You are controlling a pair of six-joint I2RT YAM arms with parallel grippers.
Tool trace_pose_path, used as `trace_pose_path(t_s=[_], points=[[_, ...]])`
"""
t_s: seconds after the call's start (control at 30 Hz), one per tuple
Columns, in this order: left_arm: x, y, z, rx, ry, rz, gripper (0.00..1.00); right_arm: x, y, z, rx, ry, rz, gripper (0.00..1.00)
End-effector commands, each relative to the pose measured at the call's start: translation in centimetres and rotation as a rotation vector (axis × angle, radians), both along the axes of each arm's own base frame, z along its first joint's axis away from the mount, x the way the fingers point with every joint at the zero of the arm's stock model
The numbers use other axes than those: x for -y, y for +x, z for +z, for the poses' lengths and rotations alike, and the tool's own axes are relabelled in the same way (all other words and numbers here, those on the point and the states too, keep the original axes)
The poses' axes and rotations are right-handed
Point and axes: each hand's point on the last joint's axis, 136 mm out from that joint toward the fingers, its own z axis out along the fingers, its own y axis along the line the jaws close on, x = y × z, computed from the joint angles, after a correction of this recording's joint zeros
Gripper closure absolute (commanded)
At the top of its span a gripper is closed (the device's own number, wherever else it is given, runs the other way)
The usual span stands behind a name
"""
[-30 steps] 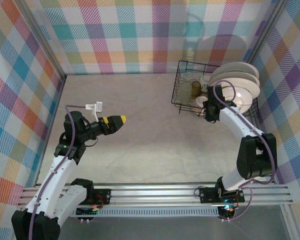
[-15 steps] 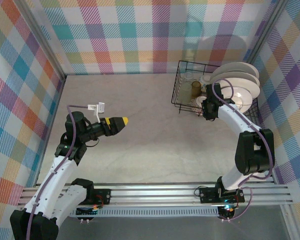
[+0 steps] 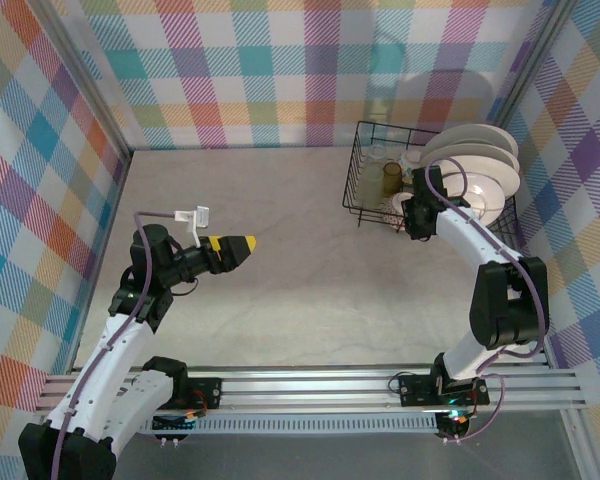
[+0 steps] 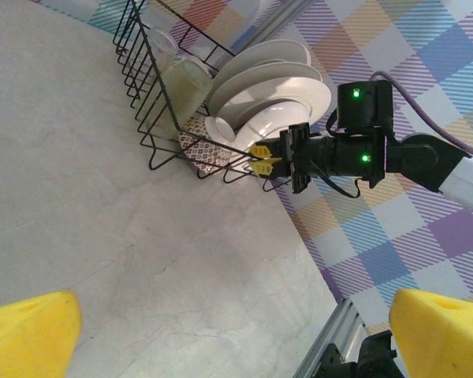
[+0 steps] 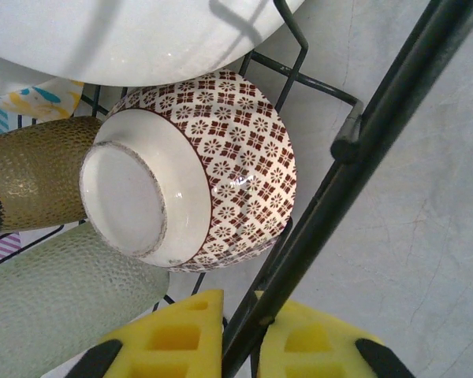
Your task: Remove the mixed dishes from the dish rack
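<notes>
Rack (image 3: 352,170), table's (image 3: 310,300) far right corner: plates (image 3: 470,160) upright in dividers, cups (image 5: 55,291) and bowl (image 5: 221,165) tipped along near edge. Right gripper (image 5: 240,309) clenched on rack wire beside bowl, probably a miss. Left gripper (image 3: 240,242) spread wide, idle near left edge.

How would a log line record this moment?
left hand: open, over table | right hand: shut on wire of dish rack, beside patterned bowl | plates: racked
</notes>
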Motion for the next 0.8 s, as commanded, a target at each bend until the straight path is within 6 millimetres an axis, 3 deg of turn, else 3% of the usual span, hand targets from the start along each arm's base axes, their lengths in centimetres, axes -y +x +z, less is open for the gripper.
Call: trace_pose_path(t_s=[0.0,0.1,0.53,0.77], points=[[0.2,-0.5,1.0,0.041,0.013,-0.010,0.00,-1.1,-0.3,0.0,-0.013,-0.025,0.129,0.93],[0.1,-0.5,0.9,0.038,0.018,-0.003,0.00,-1.7,-0.4,0.1,-0.009,-0.017,0.174,1.00],[-0.2,-0.4,0.7,0.037,0.035,0.018,0.00,-2.9,-2.7,0.8,0.006,-0.046,0.384,1.00],[-0.4,-0.2,0.5,0.033,0.047,0.036,0.00,-4.7,-3.9,0.9,0.028,-0.035,0.545,1.00]])
